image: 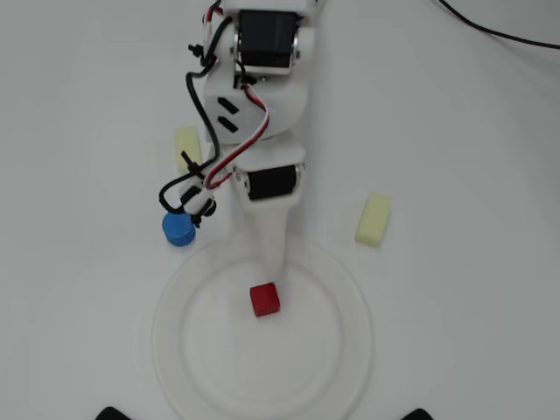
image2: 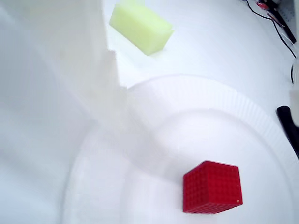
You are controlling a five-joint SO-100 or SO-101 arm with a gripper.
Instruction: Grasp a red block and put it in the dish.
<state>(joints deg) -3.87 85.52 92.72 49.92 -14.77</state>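
In the overhead view, going from the left, a blue round cylinder (image: 179,229) stands on the white table (image: 79,114) just outside the upper left rim of the dish, near a pale yellow oblong block (image: 187,146) that is partly hidden by the arm's cables. Next comes the large round white dish with a wide ribbed rim (image: 346,350), and the small red cube with a fine gridded surface (image: 265,300) sits flat inside it, a little above the middle of the bowl. That placement reads as the goal of the task already met: the cube rests on the dish floor on one face, upright and not tilted. The white arm reaches down from the top of the view, and its jaws (image: 273,267) end just above the cube, close to it but seemingly not around it (one long white finger is plain; the other I cannot make out). So I cannot tell whether the jaws stand apart or together. Farthest right lies a second pale yellow oblong block (image: 374,219), well clear of the dish.

In the wrist view, a broad white finger (image2: 56,93) fills the left side, the yellow block (image2: 141,25) lies beyond the rim (image2: 224,95), and the cube (image2: 212,187) sits at lower right, free of the finger. Its faces are bright red, studded in a regular grid, with crisp edges and slightly rounded corners. It looks rigid and light.
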